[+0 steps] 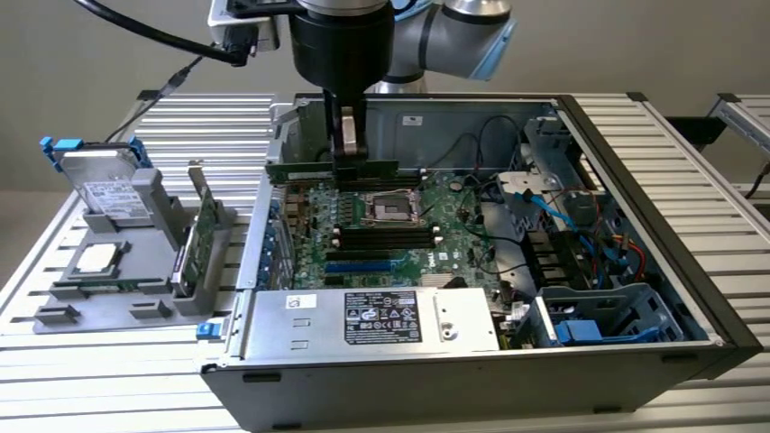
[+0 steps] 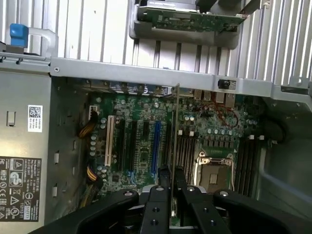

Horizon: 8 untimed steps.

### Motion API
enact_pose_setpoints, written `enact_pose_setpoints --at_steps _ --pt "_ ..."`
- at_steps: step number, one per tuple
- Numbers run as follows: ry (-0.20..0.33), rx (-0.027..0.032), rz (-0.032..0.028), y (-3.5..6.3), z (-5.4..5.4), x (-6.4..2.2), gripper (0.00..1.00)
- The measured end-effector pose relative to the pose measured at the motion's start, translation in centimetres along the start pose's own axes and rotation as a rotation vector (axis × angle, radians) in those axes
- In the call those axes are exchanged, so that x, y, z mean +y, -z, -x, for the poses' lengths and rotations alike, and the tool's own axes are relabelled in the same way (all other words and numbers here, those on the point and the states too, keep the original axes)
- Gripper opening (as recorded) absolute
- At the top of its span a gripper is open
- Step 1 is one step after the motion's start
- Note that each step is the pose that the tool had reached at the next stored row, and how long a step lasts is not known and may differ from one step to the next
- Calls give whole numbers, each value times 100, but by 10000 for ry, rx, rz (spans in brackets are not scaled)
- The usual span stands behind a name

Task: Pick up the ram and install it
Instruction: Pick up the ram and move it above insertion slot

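Power supply label (image 1: 385, 317) — no legible text

the ram (image 1: 316, 169) is a dark green strip, and the gripper (image 1: 350, 161) on it is black with a pale grey finger face. the motherboard (image 1: 409, 203) is green, speckled with small silver and black parts. its memory slots (image 1: 385, 236) are black, one long slot (image 1: 361, 268) is blue and another slot (image 2: 109, 141) is white. the power supply (image 1: 463, 320) is silver-grey with a black label printed in white. the hard drive (image 1: 114, 194) is silver with a white label. the card (image 1: 198, 236) is green and the holder (image 1: 108, 271) is plain grey. the table (image 1: 96, 379) is pale silver with ribbed stripes. the arm (image 1: 457, 36) is grey with a light blue cap. the cables (image 1: 565, 207) are mostly black, with some blue, red, orange and yellow ones.
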<state>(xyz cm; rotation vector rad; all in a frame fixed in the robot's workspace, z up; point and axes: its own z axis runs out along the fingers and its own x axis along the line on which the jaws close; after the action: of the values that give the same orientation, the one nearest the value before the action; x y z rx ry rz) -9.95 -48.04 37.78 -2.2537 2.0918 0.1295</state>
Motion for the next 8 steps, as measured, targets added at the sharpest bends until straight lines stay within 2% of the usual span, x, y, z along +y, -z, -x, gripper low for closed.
enact_pose_setpoints --at_steps 2,6,8 --pt "-26 120 1 -7 8 -33 15" --pt "-54 318 -18 -22 44 -110 15" --pt "-60 389 -31 -32 69 -156 15"
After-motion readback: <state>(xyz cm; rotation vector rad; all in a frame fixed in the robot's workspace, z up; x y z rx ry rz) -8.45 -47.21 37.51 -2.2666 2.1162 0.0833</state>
